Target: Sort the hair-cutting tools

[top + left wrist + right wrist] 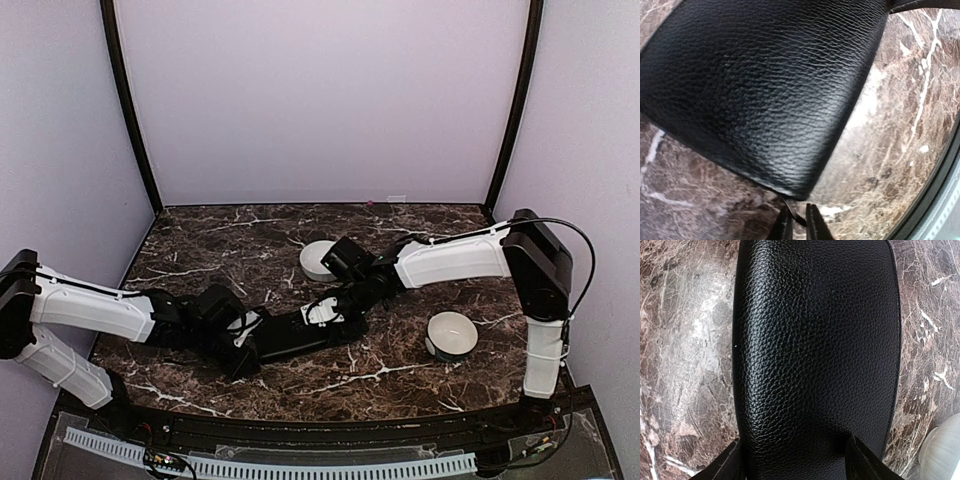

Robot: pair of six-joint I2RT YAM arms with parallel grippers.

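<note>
The left gripper (799, 222) has its fingers (816, 225) drawn narrow, almost together. A thin dark tab from the corner of the black case (815, 340) runs down between them, and they seem to pinch it. The rest of the case spreads out just beyond the tips, lying on the marble table (880, 150).

The right gripper (796, 460) stands wide, its fingers (867, 462) at the opposite end of the case. The left-hand finger is at one long side, the right-hand one over the broad top face, inside its far edge. A white bowl (942, 450) sits just outside the right-hand finger, apart from it.

The hair-cutting tools show in no view, so I cannot tell where they lie.
</note>
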